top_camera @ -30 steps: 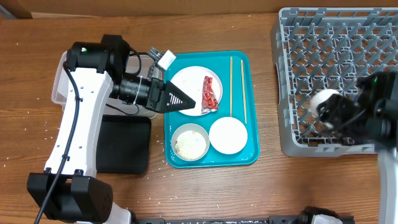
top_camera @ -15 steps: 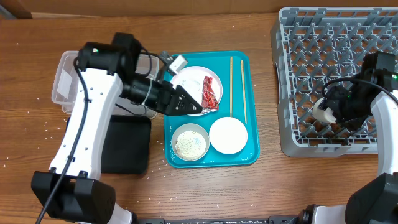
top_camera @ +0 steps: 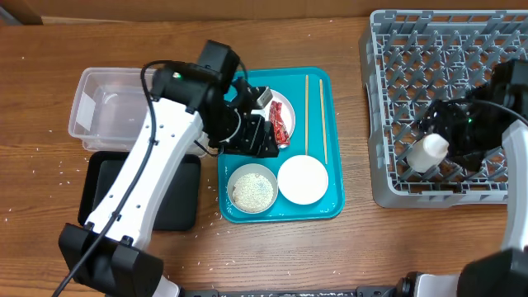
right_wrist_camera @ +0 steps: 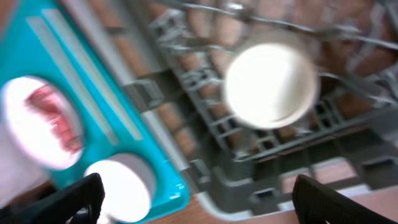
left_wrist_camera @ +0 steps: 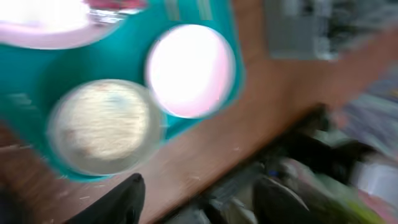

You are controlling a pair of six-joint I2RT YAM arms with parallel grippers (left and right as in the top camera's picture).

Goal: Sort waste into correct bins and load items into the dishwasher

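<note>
My left gripper (top_camera: 266, 142) hangs open and empty over the teal tray (top_camera: 280, 212), high above the white plate (top_camera: 285, 104) with the red-and-silver wrapper (top_camera: 282, 125). In its blurred wrist view the open fingers (left_wrist_camera: 199, 200) frame the bowl of rice scraps (left_wrist_camera: 99, 127) and the empty white bowl (left_wrist_camera: 189, 71). Both bowls also show in the overhead view (top_camera: 253, 190) (top_camera: 303, 179). Two chopsticks (top_camera: 307, 115) lie on the tray's right side. The white cup (top_camera: 429, 153) lies in the grey dish rack (top_camera: 369, 99). My right gripper (right_wrist_camera: 202, 200) is open above it (right_wrist_camera: 270, 84). No tissue is in view.
The clear tub (top_camera: 115, 111) stands left of the tray, with the black tray (top_camera: 144, 198) in front of it. My left arm crosses over both. Rice specks dot the wooden table near its left edge.
My left arm has swung right and turned its wrist down over the tray. My right gripper has drawn back from the cup, which now lies loose in the rack.
</note>
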